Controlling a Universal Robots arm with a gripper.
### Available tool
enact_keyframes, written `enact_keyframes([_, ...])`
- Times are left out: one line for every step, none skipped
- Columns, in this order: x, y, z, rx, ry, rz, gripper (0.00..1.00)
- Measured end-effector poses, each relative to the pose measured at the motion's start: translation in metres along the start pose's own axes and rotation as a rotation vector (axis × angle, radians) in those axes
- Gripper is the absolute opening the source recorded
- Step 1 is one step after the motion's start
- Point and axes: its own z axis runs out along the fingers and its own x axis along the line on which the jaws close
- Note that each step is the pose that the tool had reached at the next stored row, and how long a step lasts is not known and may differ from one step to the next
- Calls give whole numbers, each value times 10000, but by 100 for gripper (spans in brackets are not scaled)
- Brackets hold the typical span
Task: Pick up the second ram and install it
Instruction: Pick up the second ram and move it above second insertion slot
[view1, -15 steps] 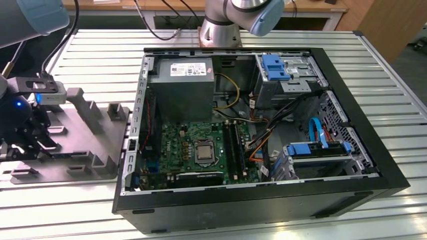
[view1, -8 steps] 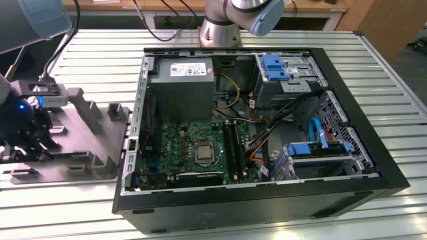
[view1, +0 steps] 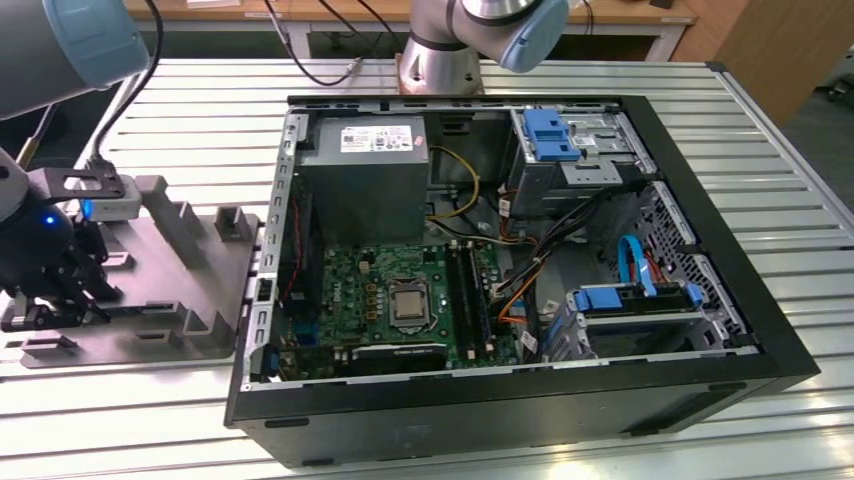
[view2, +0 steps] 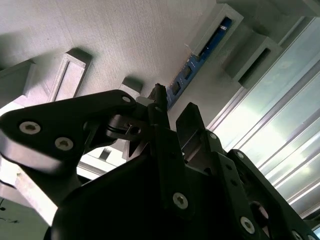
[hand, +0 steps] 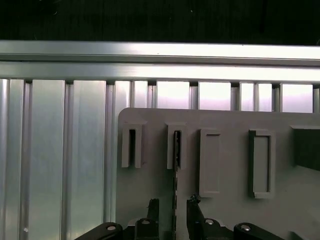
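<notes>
The claw is partly open, one finger on each side of the ram stick with small gaps, gripping nothing; the grey holder lies beneath.

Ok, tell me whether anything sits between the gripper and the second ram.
Nothing visible does. In the first wrist view the second ram stands on edge in the grey fixture, and the open gripper has a finger on either side of it.
</notes>
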Motion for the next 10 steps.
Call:
enact_keyframes([0,0,0,-1,0,0,36])
enact_keyframes([0,0,0,-1,0,0,36])
enact_keyframes([-1,0,1,0,-1,0,36])
enact_keyframes([0,0,1,-1,-1,0,36])
enact_keyframes([0,-1,2,0,-2,0,36])
enact_keyframes([0,-1,2,0,-2,0,36])
enact_keyframes([0,0,1,-1,-2,0,36])
enact_keyframes([0,-1,1,-1,-2,0,34])
enact_keyframes([0,0,1,-1,-1,0,34])
enact_keyframes([0,0,1,-2,-2,0,27])
